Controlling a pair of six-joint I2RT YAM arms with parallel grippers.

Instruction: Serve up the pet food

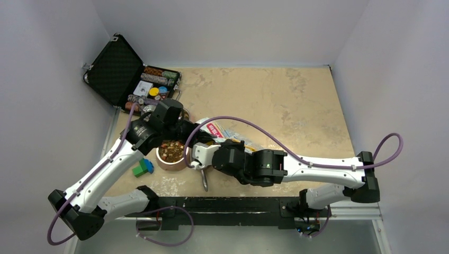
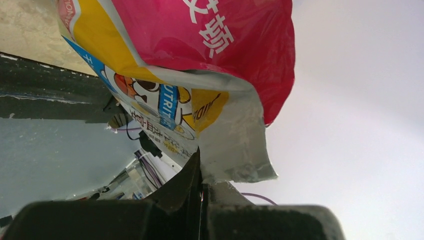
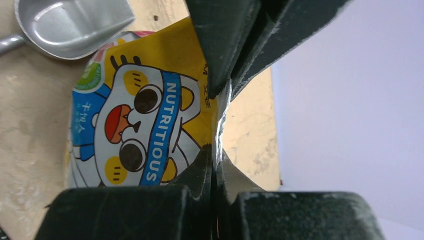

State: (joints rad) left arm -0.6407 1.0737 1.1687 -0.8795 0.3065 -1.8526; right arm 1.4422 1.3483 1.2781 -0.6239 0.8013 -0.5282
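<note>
The pet food [image 1: 170,151], brown and tan kibble, fills a round bowl [image 1: 167,165] left of centre. The glossy bag [image 1: 225,132], printed red, yellow and blue, lies just right of the bowl, mostly under the arms. It also shows in the left wrist view [image 2: 200,55] and the right wrist view [image 3: 145,120]. My left gripper [image 1: 184,130] [image 2: 201,161] is shut on the bag's silver edge. My right gripper [image 1: 197,147] [image 3: 216,150] is shut on the same edge. The left gripper's fingers [image 3: 222,45] pinch it just ahead of mine.
A metal scoop [image 1: 204,179] [image 3: 70,25] lies on the table beside the bag. Green and blue toy blocks [image 1: 143,168] sit left of the bowl. An open black case [image 1: 119,74] with coloured chips stands at the back left. Walls enclose the table.
</note>
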